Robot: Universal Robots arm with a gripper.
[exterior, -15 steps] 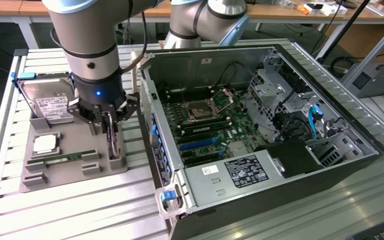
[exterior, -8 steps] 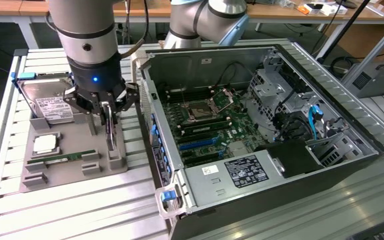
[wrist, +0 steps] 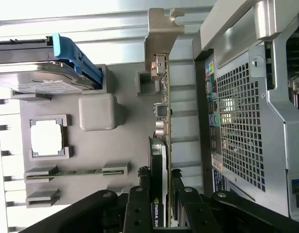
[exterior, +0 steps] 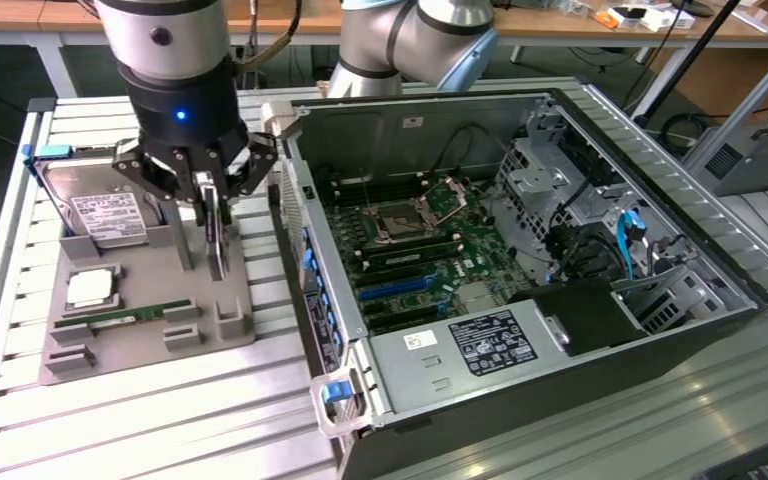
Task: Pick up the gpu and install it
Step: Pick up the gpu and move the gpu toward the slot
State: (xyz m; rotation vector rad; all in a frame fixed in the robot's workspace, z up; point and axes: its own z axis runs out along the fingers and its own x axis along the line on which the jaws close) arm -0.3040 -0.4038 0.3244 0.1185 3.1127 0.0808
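Metal slat table [exterior: 157, 430] seen in workshop, desks behind. Grey tray [exterior: 131, 355] set on table, just beside open computer case [exterior: 518, 200]. Card [exterior: 217, 262] held up on thin edge over tray, between hard drive [exterior: 101, 212] and case. Card pinched on both flat sides by gripper [exterior: 208, 205] jaws. In wrist view, silver end plate [wrist: 161, 34] of card seen at end away from fingers [wrist: 138, 206]. Chip [exterior: 91, 288] and green stick [exterior: 137, 313] seen lying in tray.

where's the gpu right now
The gpu stands on edge at the exterior view's right side of the grey tray, between the hard drive and the open computer case, with the gripper's jaws closed on it.
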